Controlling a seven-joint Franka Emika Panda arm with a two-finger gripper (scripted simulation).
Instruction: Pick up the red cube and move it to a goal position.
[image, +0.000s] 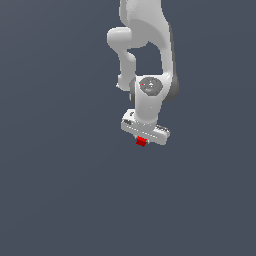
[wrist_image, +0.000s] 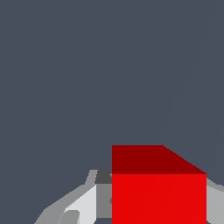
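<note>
The red cube (image: 141, 142) is a tiny bright red block sitting between the fingers of my white gripper (image: 143, 138), right under the hand's crossbar. In the wrist view the red cube (wrist_image: 159, 197) fills the space between the two grey fingers (wrist_image: 101, 199), which touch its sides. The gripper is shut on the cube. The fingertips themselves show in part on either side of the cube. No goal marker shows in either view.
The white arm (image: 150, 60) reaches down from the top of the exterior view. All around is a plain dark blue-grey surface (image: 60, 190) with no other objects or edges in sight.
</note>
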